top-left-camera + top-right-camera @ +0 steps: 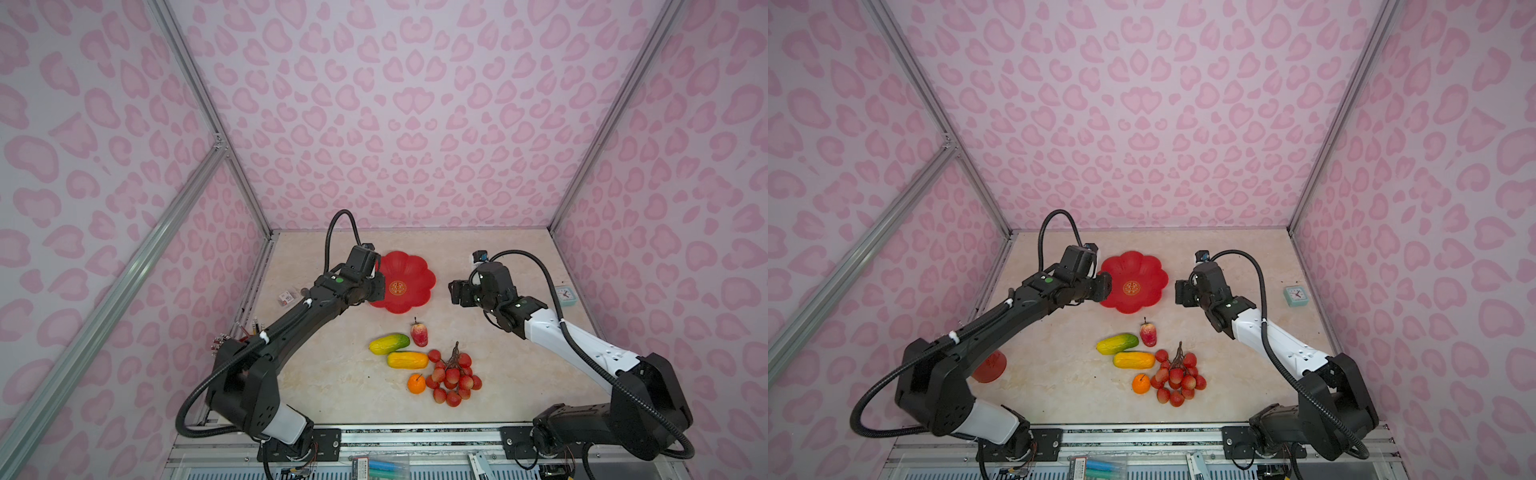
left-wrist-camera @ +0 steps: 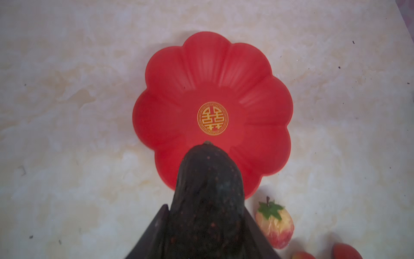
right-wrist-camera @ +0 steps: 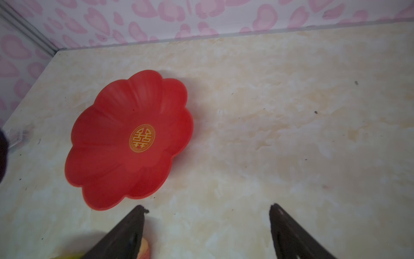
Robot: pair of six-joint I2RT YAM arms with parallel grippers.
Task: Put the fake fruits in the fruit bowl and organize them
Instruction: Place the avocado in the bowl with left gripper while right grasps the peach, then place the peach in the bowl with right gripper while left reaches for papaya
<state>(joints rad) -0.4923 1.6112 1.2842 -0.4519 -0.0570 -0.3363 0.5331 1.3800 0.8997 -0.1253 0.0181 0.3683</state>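
Observation:
In the left wrist view my left gripper [image 2: 205, 207] is shut on the dark bumpy avocado [image 2: 208, 179], whose tip hangs over the near edge of the fruit bowl [image 2: 179, 78]. The red flower-shaped bowl [image 1: 419, 270] lies at the back middle in both top views, with the left gripper [image 1: 376, 286] at its left rim. My right gripper [image 3: 207, 207] is open and holds nothing, to the right of the bowl [image 3: 112, 134]. The apple [image 1: 419, 334], two mangoes [image 1: 389, 343] [image 1: 407, 360], the orange [image 1: 416, 383] and the lychees [image 1: 453, 378] lie on the table in front.
A small teal clock [image 1: 564, 296] stands at the right edge of the table. A small packet [image 1: 286, 297] and pencils [image 1: 249, 328] lie along the left wall. A red object [image 1: 990, 365] shows under the left arm. Pink patterned walls close three sides.

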